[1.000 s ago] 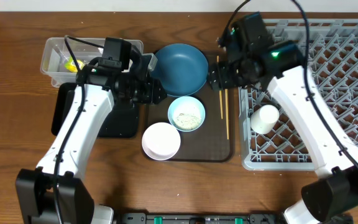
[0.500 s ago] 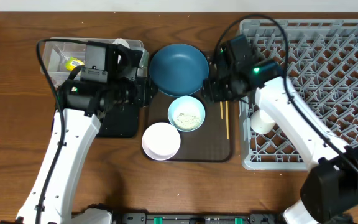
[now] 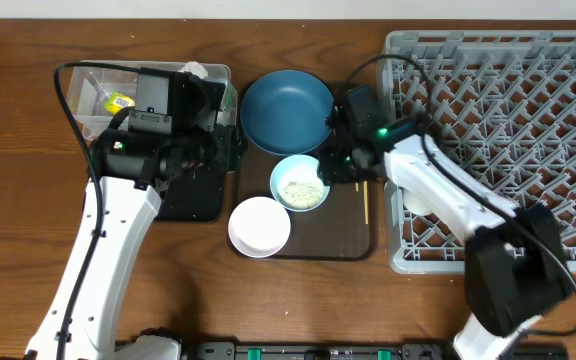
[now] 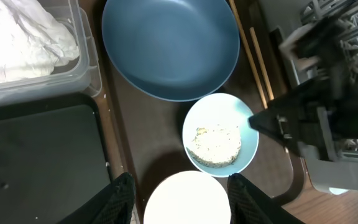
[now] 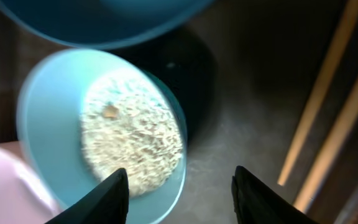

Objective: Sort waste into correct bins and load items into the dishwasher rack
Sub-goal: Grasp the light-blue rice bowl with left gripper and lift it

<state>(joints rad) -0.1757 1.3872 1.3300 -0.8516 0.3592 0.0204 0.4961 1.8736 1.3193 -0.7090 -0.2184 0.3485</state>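
1. Nearest you, the white bowl (image 3: 259, 227) sits upright at the front left corner of the brown serving tray (image 3: 348, 235) on the worktop (image 3: 28, 230).
2. Your left tool (image 4: 180, 200) hangs high up, behind and left of that bowl, fingers half open and holding nothing.
3. Just behind it stands the light blue bowl (image 3: 300, 184), with cooked rice (image 4: 214, 144) in its bottom.
4. Your right tool (image 5: 180, 193) is part-way open and straddles that bowl's right rim. You cannot tell whether either finger touches it.
5. The two chopsticks (image 3: 365, 205) lie side by side along the tray's right side, next to the rack.
6. The black tray (image 3: 193, 195) lies left of the serving tray, partly under your left arm.
7. The dark blue dish (image 3: 286, 110) sits at the serving tray's far end.
8. Farthest left, the clear tub (image 3: 80, 100) holds the crumpled tissue (image 4: 17, 40) and the yellow-green wrapper (image 3: 118, 101).
9. The grey dishwasher rack (image 3: 528, 90) fills the right side.
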